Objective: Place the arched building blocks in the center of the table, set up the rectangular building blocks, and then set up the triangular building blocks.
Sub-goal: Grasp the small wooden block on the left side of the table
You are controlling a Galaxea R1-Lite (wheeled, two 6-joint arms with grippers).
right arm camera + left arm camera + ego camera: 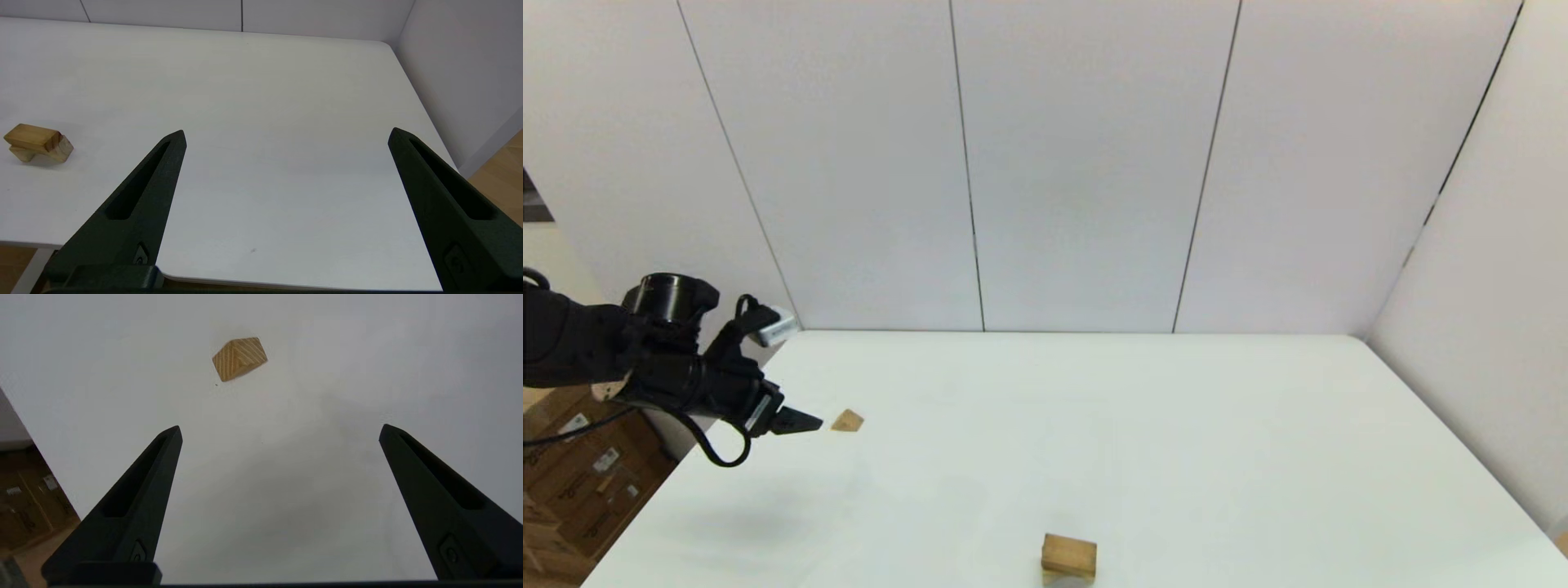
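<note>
With fingers spread wide, the left gripper (800,421) should advance toward three o'clock, straddle the triangular building blocks (848,420) squarely across flat faces, while the open-fingered right gripper (286,134) waits parked.

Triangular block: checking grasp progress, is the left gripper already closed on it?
No: in the left wrist view the triangular block lies on the table beyond the open left gripper.

A large white worktop (1143,425) with rounded corners. A small tan triangular wedge (847,420) lies flat on it, just ahead of the left fingers (805,421), which are spread wide, and apart from them. A brown rectangular bar (1069,554) rests across a paler arched block (57,150), the stack well off to the side of the spread right fingers (163,171).
</note>
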